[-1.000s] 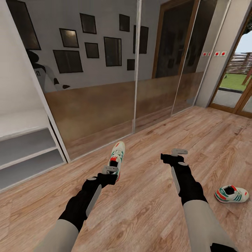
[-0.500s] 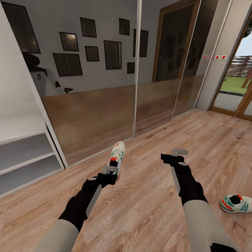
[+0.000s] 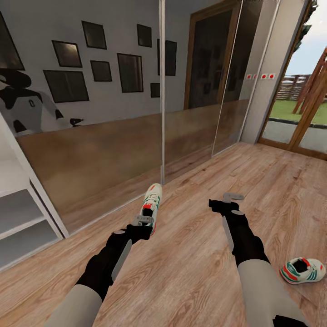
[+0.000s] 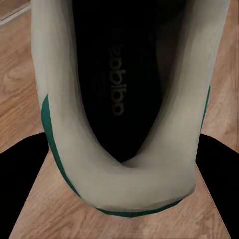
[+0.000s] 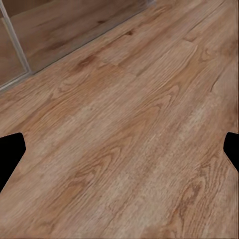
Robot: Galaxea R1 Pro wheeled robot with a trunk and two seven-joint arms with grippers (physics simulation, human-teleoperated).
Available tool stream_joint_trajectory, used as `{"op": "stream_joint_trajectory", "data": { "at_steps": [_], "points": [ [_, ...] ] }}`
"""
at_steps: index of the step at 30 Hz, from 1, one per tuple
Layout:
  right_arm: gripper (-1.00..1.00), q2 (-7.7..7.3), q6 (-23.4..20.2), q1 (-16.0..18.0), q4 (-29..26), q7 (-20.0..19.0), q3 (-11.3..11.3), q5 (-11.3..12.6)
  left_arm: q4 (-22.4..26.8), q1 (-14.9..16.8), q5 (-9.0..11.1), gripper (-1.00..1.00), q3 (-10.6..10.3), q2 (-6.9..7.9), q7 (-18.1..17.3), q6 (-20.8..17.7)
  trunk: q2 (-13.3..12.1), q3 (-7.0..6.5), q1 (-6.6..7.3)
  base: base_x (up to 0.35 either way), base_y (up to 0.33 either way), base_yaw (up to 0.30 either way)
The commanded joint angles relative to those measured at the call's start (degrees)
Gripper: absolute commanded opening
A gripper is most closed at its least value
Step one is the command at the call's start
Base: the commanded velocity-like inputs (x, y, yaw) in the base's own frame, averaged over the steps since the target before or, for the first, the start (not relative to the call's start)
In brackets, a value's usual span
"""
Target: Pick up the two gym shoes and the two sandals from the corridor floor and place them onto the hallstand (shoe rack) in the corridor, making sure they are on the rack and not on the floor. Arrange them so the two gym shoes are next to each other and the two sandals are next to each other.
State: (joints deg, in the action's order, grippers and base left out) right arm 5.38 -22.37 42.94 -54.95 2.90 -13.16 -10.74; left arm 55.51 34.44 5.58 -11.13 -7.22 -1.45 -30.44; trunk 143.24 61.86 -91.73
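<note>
a corridor floor [image 3: 190, 272] of light wood planks runs along mirrored sliding doors [image 3: 113, 150] hung with reflected picture frames. at the left edge of the head view the hallstand [image 3: 18, 222] shows two pale open shelves, both bare. the left gripper [image 3: 146, 221] has its jaws clenched on the heel of one gym shoe [image 3: 151, 202], held off the floor mid-frame, toe pointing away. the right gripper [image 3: 229, 203] hangs released. the second gym shoe [image 3: 302, 270] lies on the floor at lower right.
</note>
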Motion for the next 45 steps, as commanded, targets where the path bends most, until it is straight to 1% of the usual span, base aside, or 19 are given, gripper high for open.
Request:
{"op": "stream_joint_trajectory", "data": {
  "at_steps": [1,3,5,11,18,29,41,45],
  "points": [
    [1.0,0.06,-0.3,0.0,-0.1,-0.1,-0.1,-0.5,0.1,0.0,0.6,-1.0,0.0,0.01,0.1,-0.3,0.0,0.0,0.01,0.034,0.0,-0.234],
    [1.0,0.06,-0.3,0.0,-0.1,-0.1,-0.1,-0.5,0.1,0.0,0.6,-1.0,0.0,0.01,0.1,-0.3,0.0,-0.09,0.01,0.018,0.0,-0.234],
    [1.0,0.06,-0.3,0.0,-0.1,-0.1,-0.1,-0.5,0.1,0.0,0.6,-1.0,0.0,0.01,0.1,-0.3,0.0,-0.63,0.06,0.007,0.0,-0.234],
    [1.0,0.03,-0.3,0.0,-0.1,-0.1,-0.1,-0.5,0.1,0.0,0.6,-1.0,0.0,0.01,0.1,-0.3,-2.4,-2.0,1.38,0.001,0.0,-0.234],
    [1.0,0.0,-0.3,0.0,-0.1,-0.1,-0.1,-0.5,0.1,0.0,0.6,-1.0,0.0,0.01,0.1,-0.3,-2.4,-2.33,1.38,0.024,0.0,-0.233],
    [1.0,0.0,-0.3,0.0,-0.1,-0.1,-0.1,-0.5,0.1,0.0,0.7,-1.0,0.0,0.01,0.1,-0.3,-2.4,-2.51,1.38,0.317,0.0,-0.065],
    [1.0,0.0,-0.3,0.0,-0.1,-0.1,-0.1,-0.5,0.0,0.0,0.7,-1.0,0.0,0.01,0.1,-0.3,-2.4,-3.08,1.38,0.345,0.003,-0.205],
    [1.0,0.02,-0.3,0.0,-0.1,-0.1,-0.1,-0.5,0.0,0.0,0.7,-1.0,0.1,0.01,0.1,-0.3,-2.4,-3.3,1.38,0.323,0.153,-0.214]
  ]
}}
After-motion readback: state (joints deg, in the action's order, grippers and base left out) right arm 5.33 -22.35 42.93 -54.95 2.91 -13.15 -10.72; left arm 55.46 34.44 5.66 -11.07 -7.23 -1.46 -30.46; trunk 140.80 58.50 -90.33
